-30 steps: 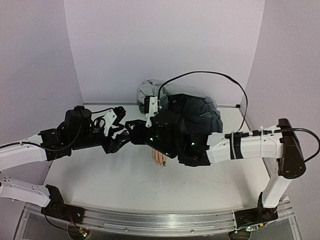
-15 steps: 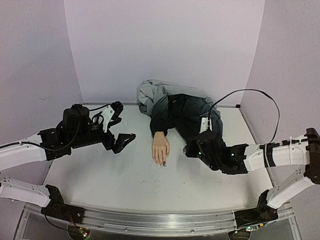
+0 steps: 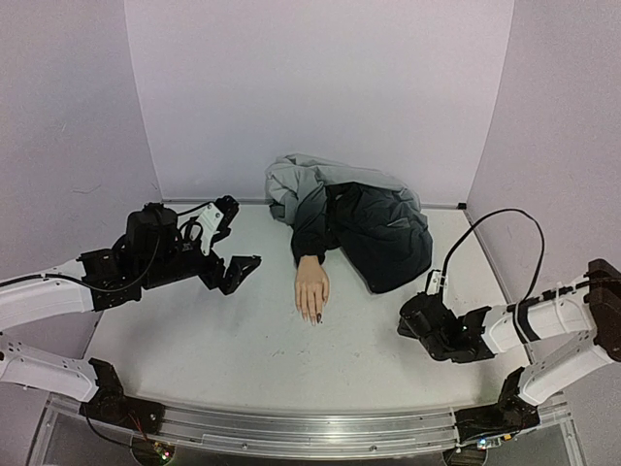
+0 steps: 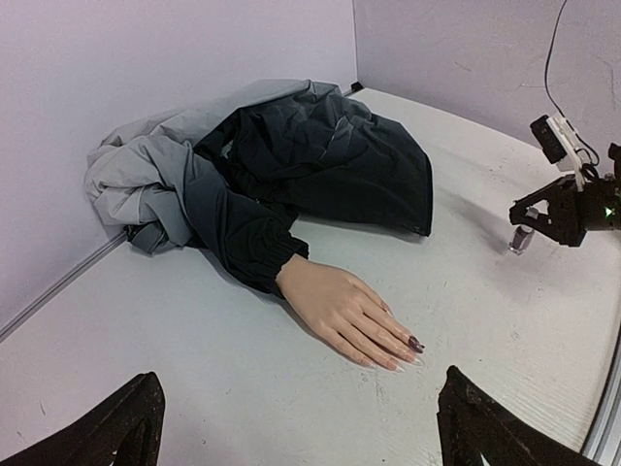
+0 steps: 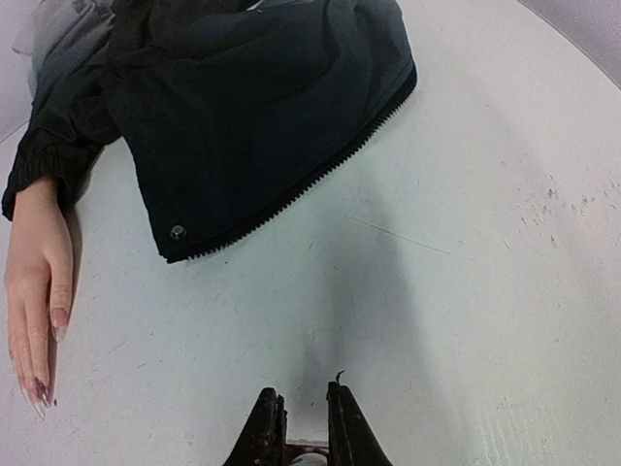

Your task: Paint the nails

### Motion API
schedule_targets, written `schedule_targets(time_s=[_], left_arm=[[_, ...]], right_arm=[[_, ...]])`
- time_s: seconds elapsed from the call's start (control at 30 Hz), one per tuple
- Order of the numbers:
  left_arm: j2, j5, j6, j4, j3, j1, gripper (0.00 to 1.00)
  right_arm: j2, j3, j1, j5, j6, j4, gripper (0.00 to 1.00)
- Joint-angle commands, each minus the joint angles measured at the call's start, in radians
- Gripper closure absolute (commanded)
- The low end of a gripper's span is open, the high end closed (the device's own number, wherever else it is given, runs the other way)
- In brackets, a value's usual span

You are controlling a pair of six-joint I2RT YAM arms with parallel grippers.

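Note:
A pale mannequin hand (image 3: 311, 284) lies palm down in mid-table, coming out of a dark sleeve. Its nails (image 4: 415, 343) point toward the front edge. One is dark-polished and the others I can see are skin-toned; they also show at the left edge as the nails (image 5: 39, 393). My left gripper (image 3: 238, 236) hovers left of the hand, jaws wide apart with nothing between them, its fingertips (image 4: 485, 427) low in the wrist view. My right gripper (image 3: 411, 324) sits low at the front right, shut on a small dark polish bottle (image 4: 522, 238) that stands on the table.
A crumpled grey and black jacket (image 3: 361, 225) covers the back middle of the table, its zipped hem (image 5: 291, 199) reaching toward the right gripper. Purple walls close the back and sides. A black cable (image 3: 495, 218) loops above the right arm.
The right arm swung away from over the hand to the front right and dropped low. The left gripper's jaws opened wide; that arm stayed put.

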Motion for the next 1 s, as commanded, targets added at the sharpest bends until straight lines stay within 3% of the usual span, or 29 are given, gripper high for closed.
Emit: schedule_targets(time_s=[0.0,0.23,0.4,0.6,0.67,0.83,0.97], left_arm=[[-0.006,-0.048,-0.013,0.051,0.040,0.004,0.00],[-0.012,-0.089,-0.011,0.052,0.038,0.005,0.00],[-0.019,-0.138,0.003,0.052,0.038,0.005,0.00],[-0.041,-0.178,0.017,0.052,0.035,0.028,0.00],[-0.053,-0.173,0.004,0.052,0.036,0.069,0.01],[-0.093,-0.102,-0.085,0.049,0.044,0.285,0.01],[-0.153,-0.112,-0.115,0.049,0.040,0.470,0.01]], right_arm=[[0.047,0.000,-0.007,0.064,0.055,0.004,1.00],[0.115,0.026,-0.008,0.046,0.051,0.003,0.92],[0.092,0.034,-0.011,0.029,0.007,0.000,0.64],[0.001,0.079,-0.035,0.007,-0.048,-0.080,0.40],[-0.052,0.107,-0.043,-0.021,-0.098,-0.104,0.38],[-0.193,0.173,-0.095,-0.077,-0.231,-0.161,0.19],[-0.292,0.212,-0.271,-0.245,-0.400,-0.165,0.08]])
